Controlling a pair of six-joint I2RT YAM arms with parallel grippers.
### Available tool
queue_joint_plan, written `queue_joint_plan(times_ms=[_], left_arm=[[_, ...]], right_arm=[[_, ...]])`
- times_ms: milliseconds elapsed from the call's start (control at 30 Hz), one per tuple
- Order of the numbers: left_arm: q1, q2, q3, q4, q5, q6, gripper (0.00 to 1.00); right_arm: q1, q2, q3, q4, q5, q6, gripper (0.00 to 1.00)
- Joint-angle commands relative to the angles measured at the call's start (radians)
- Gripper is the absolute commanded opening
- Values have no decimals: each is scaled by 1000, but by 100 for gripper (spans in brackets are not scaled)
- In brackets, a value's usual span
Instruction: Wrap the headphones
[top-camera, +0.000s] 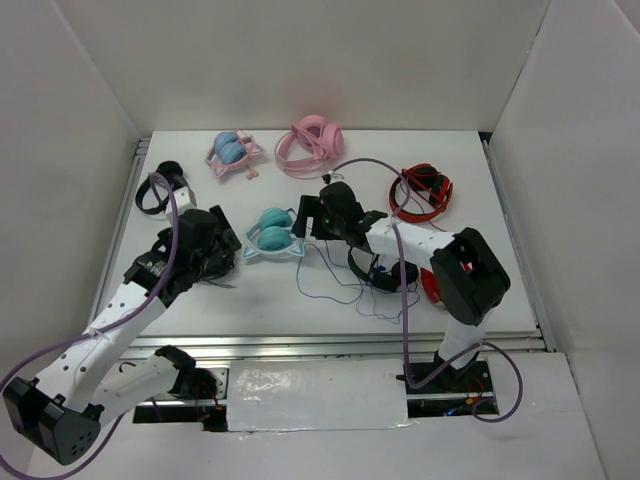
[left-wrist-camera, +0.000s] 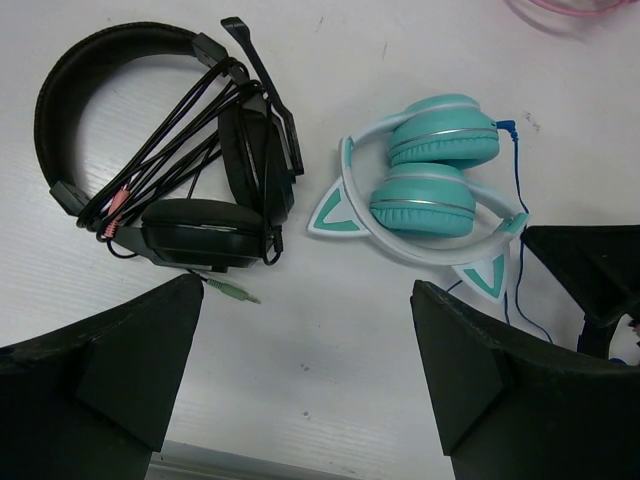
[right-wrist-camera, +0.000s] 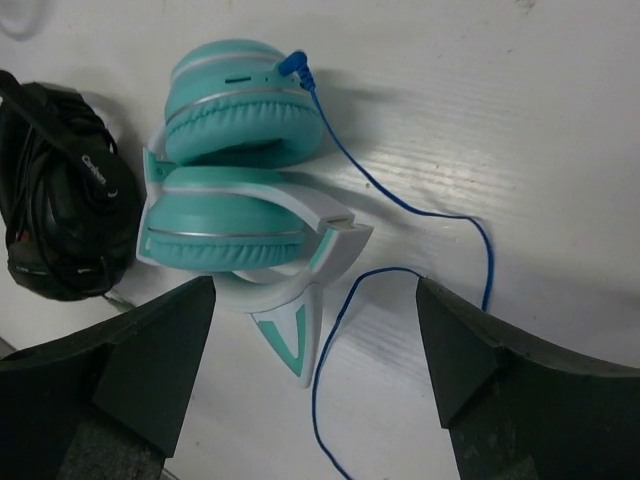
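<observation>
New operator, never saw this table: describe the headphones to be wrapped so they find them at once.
On the white table, look near the middle. The headphones there have teal cups, a pale cat-ear headband and a loose thin blue cable; the black headset beside them has its cable wrapped.

- The dark-blue cable (right-wrist-camera: 314, 400) is cut off by the bottom edge of the right wrist view; its far end is not seen.
- The black headset (right-wrist-camera: 60, 220) is clipped by that view's left edge.
- Pink headphones (left-wrist-camera: 570, 8) are cropped at the top of the left wrist view.
</observation>
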Motion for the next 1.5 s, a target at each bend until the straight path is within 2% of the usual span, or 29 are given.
queue_joint_plan(times_ms=[0,67,100,233,333,400,500,567,600,633,700,733,767,1167,1367,1467], left_arm=[[3,-19,5,19,-25,-13,99],[2,-21,3,34,-13,-7,99],[2,-21,5,34,-13,-6,99],[2,-7,16,10,-31,-14,99],[3,-4,19,5,-34,-17,99],[5,-6,20,17,-15,-13,99],[3,-12,17,37,10,0,99],[5,-15,17,33,10,6,99],[5,-12,20,28,1,6,99],[5,-12,20,25,-4,4,99],[5,-6,19,26,1,13,99],[5,-3,19,33,15,20,99],[3,8,19,37,22,23,99],[-1,80,71,94,96,101,99],[0,89,102,157,140,119,99],[0,97,97,200,153,127,99]], right_arm=[[5,40,-7,80,-126,20,88],[0,74,-13,140,-149,55,86],[1,86,0,148,-160,60,82],[6,142,48,131,-171,51,76],[17,168,54,120,-130,51,66],[18,180,33,149,-125,72,52],[18,200,28,184,-116,101,50],[15,208,25,223,-125,109,45],[15,209,22,233,-128,109,39],[14,203,19,240,-127,109,22],[17,191,8,253,-124,109,12],[17,167,1,258,-117,110,3],[17,153,-15,269,-107,112,0],[-15,-165,-197,486,-116,247,0],[-25,-260,-272,580,-128,322,0],[-26,-309,-282,576,-117,340,0]])
